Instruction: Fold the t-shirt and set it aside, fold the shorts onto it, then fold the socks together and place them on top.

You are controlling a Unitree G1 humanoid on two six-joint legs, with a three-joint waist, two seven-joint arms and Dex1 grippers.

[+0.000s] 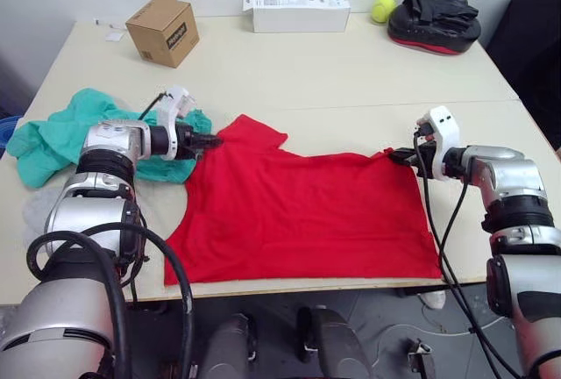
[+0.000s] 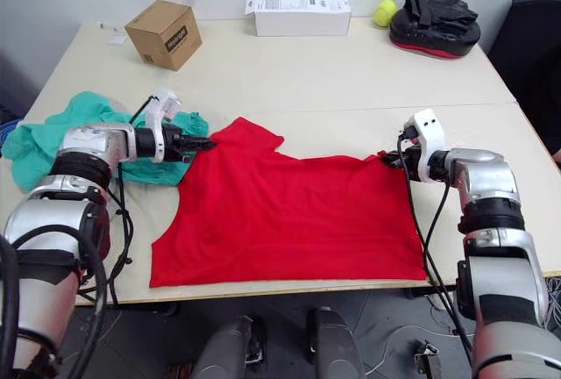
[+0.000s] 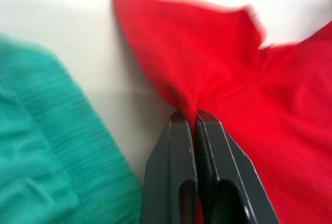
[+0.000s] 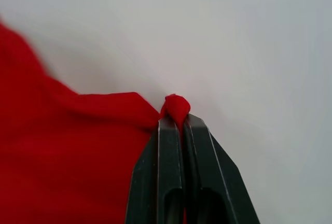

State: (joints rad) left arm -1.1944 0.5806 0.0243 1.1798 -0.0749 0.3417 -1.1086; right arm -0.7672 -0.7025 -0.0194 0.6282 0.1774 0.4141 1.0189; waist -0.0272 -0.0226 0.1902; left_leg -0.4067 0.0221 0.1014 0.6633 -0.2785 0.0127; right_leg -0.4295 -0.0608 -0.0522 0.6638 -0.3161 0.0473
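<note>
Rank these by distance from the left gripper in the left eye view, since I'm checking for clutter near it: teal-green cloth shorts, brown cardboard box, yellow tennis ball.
1. Teal-green cloth shorts, right beside the left gripper, on its outer side.
2. Brown cardboard box, farther back on the table.
3. Yellow tennis ball, far back right.

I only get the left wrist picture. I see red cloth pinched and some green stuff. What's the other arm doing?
Observer: The right gripper is shut on the t-shirt's far corner.
Operator: Is the shirt folded yet?
Observer: No, it lies spread flat on the table.
Operator: What's the green stuff?
Observer: The shorts, bunched beside the left gripper.
Operator: Anything else up there?
Observer: A cardboard box and a tennis ball at the far edge.
</note>
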